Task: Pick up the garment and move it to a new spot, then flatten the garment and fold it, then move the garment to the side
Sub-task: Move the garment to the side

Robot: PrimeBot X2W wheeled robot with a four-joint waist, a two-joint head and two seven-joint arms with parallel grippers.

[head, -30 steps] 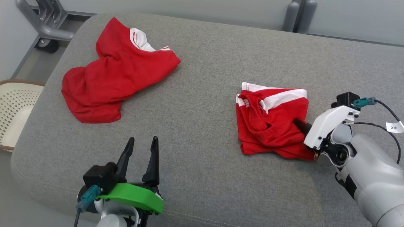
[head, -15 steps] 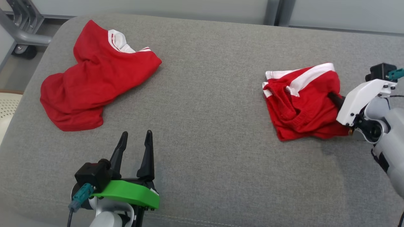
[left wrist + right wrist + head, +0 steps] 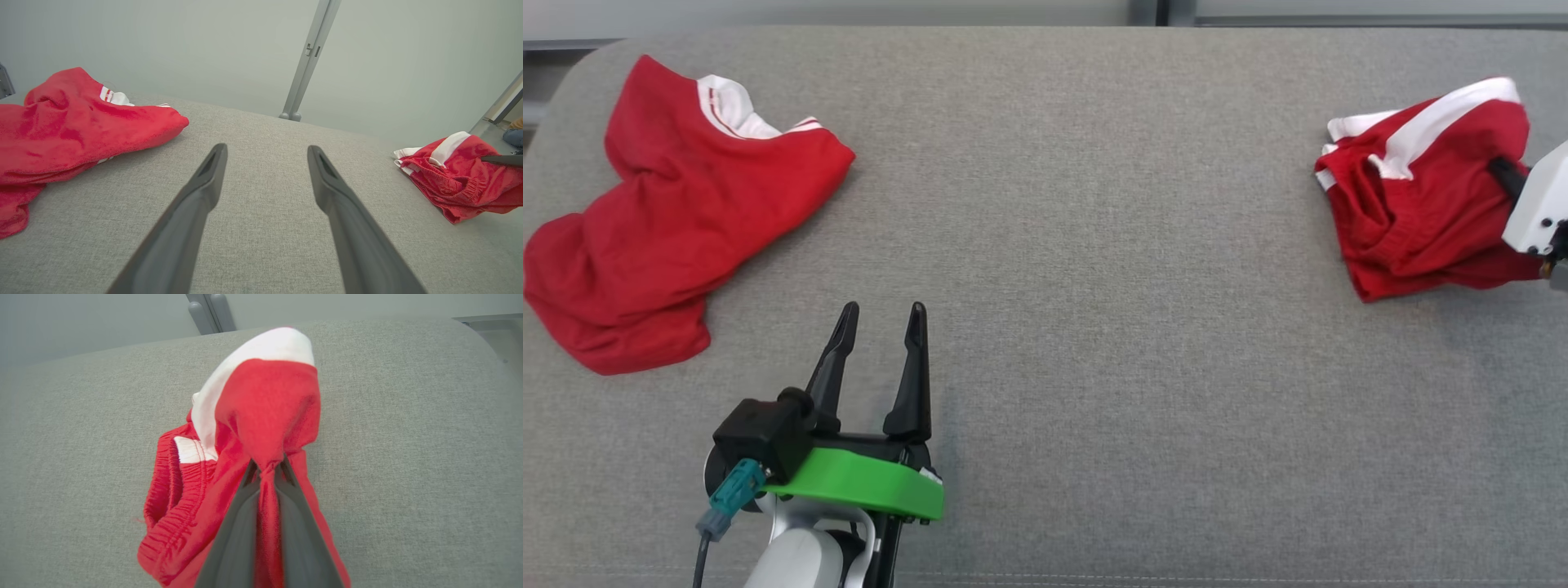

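Grey fabric cushion [image 3: 1094,245] runs across the whole head view, w/ a pale wall behind it. Far left on it lies a loose red top [image 3: 662,229], crumpled, white collar trim toward the back edge. Far right, near the cushion's right end, is the garment: red shorts [image 3: 1413,204] w/ a white stripe, bunched into a rough fold, elastic waistband facing the middle of the cushion. The two red pieces are well apart, bare cushion between them. Left gripper [image 3: 884,309] hangs over the front-middle of the cushion, fingers spread, nothing between them, touching neither piece. Right gripper [image 3: 267,463] is clamped on the shorts: in the right wrist view a twist of red cloth is pinched between both fingers, and the rest drapes fwd from the tips, white stripe on top. The shorts' low side prob. rests on the cushion, but the angle doesn't settle it.
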